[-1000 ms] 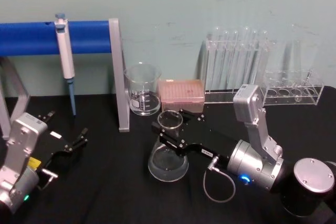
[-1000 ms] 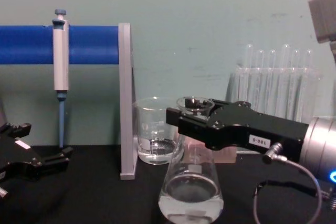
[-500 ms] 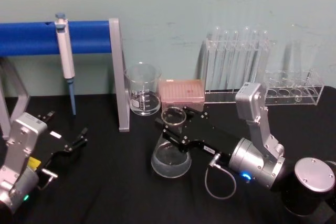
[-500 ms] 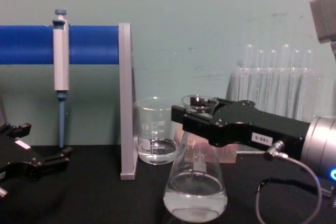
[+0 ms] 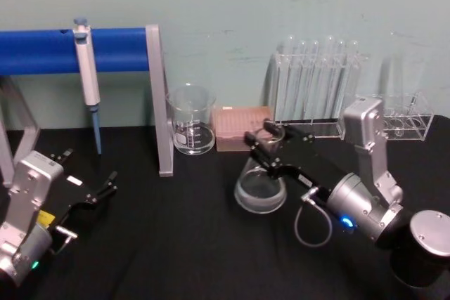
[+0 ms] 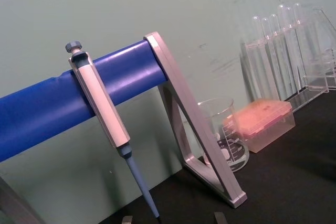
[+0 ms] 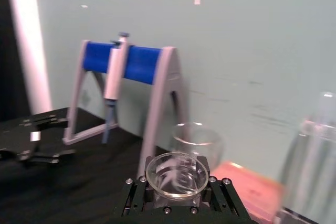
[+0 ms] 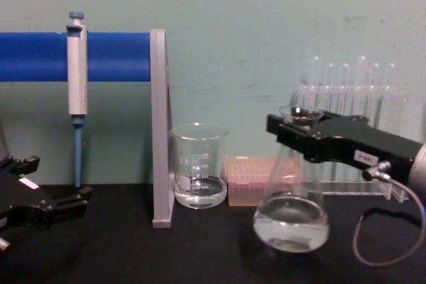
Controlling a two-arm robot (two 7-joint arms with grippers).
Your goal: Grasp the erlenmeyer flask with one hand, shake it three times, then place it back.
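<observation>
Black table point(image 5: 162, 244), teal wall point(image 5: 232, 5) behind. Right tool point(image 5: 271, 144) clamped on neck of erlenmeyer flask point(image 5: 260, 189), near right of glass beaker point(image 5: 191, 121). Left tool point(image 5: 88, 173) parked agape, well left of beaker. Risk: hard shake knocking beaker, neck slipping.

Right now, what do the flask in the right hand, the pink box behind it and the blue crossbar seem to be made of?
The erlenmeyer flask, gripped at the neck by the right hand: clear glass, glossy; the box shows through it. The pink box: likely translucent plastic, slightly frosted. The blue crossbar: smooth, satin blue coating; what lies beneath cannot be told.
</observation>
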